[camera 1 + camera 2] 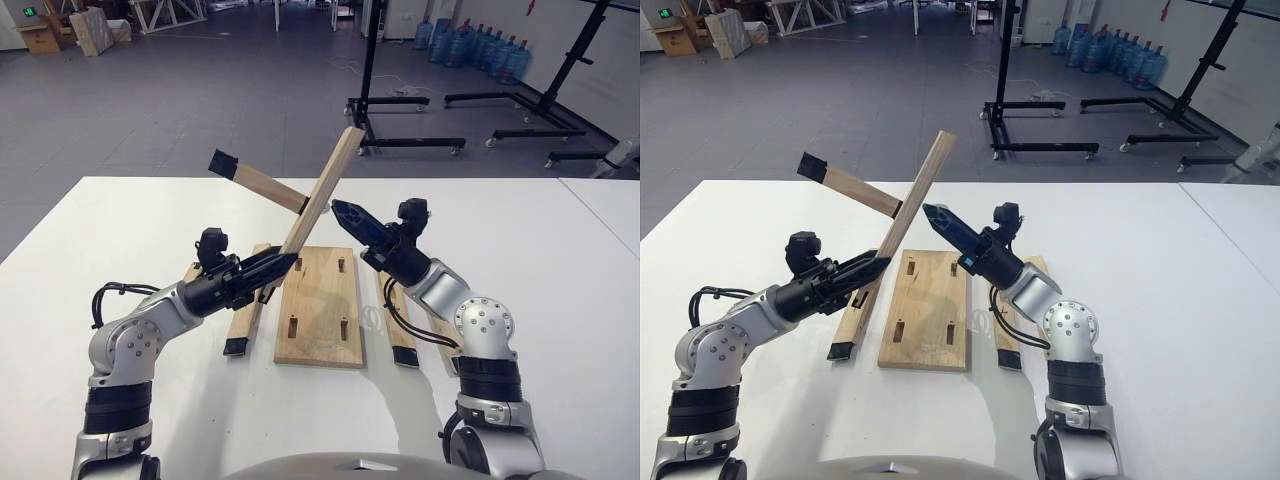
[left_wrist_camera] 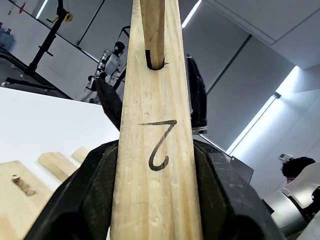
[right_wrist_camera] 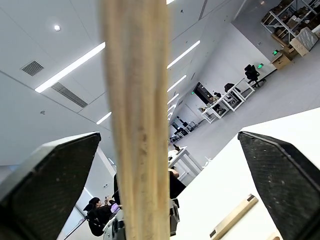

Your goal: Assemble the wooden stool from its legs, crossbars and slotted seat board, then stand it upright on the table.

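My left gripper (image 1: 272,267) is shut on a wooden leg (image 1: 322,190) marked "2" (image 2: 159,150), held tilted up over the table. A crossbar (image 1: 262,184) with a black end cap sticks out of the leg's slot (image 2: 155,61), pointing back and to the left. My right gripper (image 1: 345,213) is open just right of the leg, and its fingers (image 3: 50,185) stand wide apart, just short of the leg (image 3: 137,125). The slotted seat board (image 1: 322,318) lies flat between the arms. Another leg (image 1: 243,325) lies left of it and two more pieces (image 1: 398,328) lie right of it.
The white table (image 1: 120,230) has free room on both sides and at the back. A second table (image 1: 612,205) adjoins at the right. Black wheeled racks (image 1: 400,140) and water bottles (image 1: 480,45) stand on the floor beyond.
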Robot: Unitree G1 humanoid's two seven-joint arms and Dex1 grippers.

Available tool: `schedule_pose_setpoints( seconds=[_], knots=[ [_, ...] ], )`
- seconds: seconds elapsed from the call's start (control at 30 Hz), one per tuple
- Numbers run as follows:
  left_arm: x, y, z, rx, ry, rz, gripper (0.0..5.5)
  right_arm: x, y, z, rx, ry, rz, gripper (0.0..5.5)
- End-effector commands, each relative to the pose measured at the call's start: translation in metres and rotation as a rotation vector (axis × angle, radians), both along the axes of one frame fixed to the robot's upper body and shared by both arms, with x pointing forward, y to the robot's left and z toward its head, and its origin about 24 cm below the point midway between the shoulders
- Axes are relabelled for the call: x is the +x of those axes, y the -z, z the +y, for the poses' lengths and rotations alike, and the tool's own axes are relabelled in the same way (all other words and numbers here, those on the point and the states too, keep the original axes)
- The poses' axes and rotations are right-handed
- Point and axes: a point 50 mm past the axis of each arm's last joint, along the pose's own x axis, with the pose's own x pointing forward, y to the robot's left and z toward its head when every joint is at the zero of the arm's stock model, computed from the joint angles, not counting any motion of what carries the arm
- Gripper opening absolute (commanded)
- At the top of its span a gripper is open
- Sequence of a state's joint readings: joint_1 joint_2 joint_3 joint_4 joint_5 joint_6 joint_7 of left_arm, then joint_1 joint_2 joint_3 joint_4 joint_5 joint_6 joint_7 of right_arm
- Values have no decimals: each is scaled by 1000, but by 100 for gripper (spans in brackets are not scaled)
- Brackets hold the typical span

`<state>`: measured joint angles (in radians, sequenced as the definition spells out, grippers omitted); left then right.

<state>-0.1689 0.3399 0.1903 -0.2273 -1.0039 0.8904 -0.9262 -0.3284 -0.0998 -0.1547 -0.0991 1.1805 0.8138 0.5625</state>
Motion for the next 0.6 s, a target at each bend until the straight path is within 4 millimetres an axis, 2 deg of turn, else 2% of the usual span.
schedule_pose_setpoints(
  seconds=[0.03,0.27,0.6],
  knots=[
    [-4,-11,-10,-59,64,-11,202,1,-8,1,30,-34,-36,505],
    [-5,-12,-18,-40,58,-14,202,4,-17,-5,72,-81,-58,505],
    [-8,3,-20,18,62,13,202,4,-27,-7,86,-136,-88,505]
  ],
)
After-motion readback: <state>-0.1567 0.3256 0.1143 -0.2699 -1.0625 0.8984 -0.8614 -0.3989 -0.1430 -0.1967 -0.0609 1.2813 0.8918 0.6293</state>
